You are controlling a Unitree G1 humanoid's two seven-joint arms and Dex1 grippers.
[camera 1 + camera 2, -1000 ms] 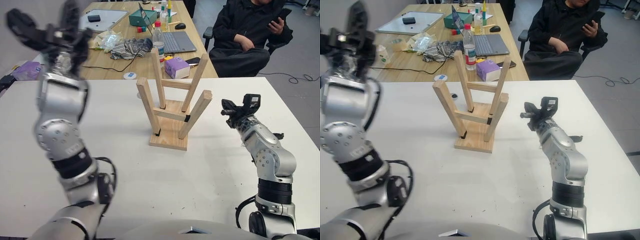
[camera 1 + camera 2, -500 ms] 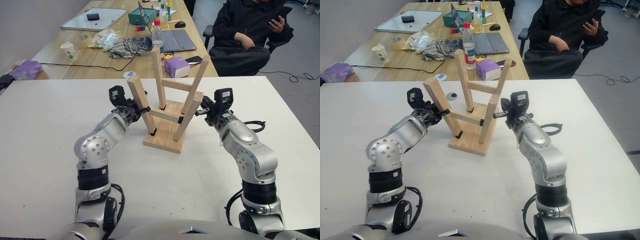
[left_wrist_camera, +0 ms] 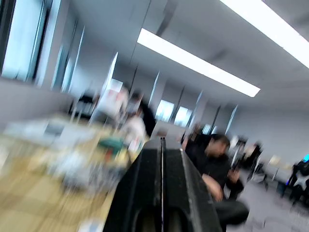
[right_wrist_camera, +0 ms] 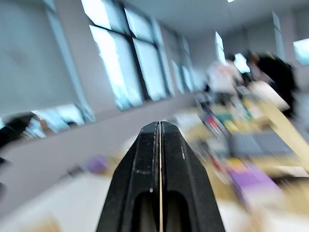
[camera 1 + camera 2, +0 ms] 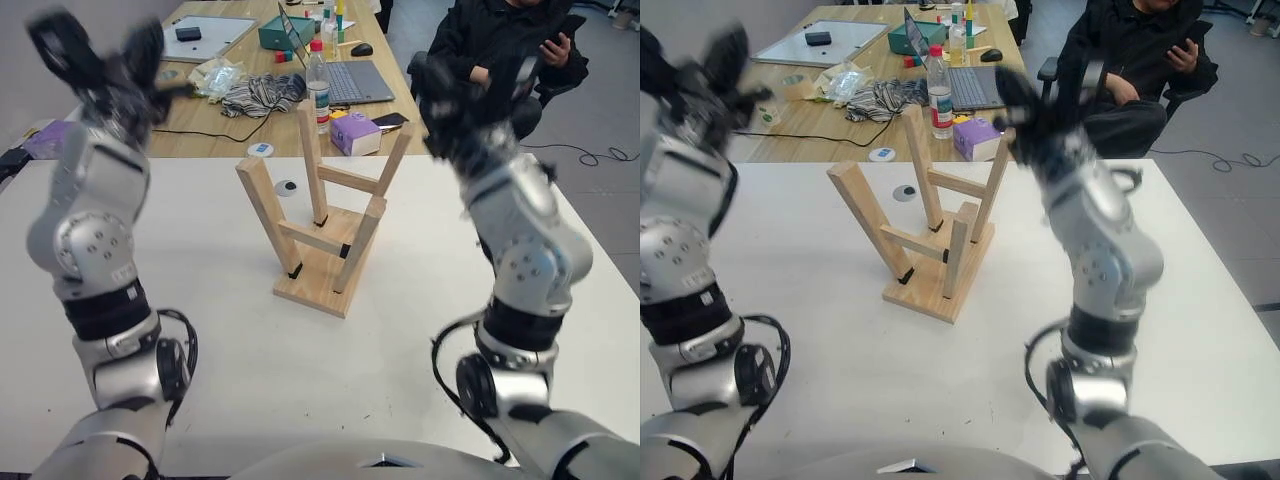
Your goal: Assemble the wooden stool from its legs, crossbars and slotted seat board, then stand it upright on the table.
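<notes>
Our left gripper (image 3: 162, 141) and right gripper (image 4: 160, 124) are clenched empty, up high; flipping the upside-down stool (image 5: 318, 235) by one leg could topple it.

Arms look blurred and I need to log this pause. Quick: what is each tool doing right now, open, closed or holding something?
Left tool: closed, holding nothing.
Right tool: closed, holding nothing.
</notes>
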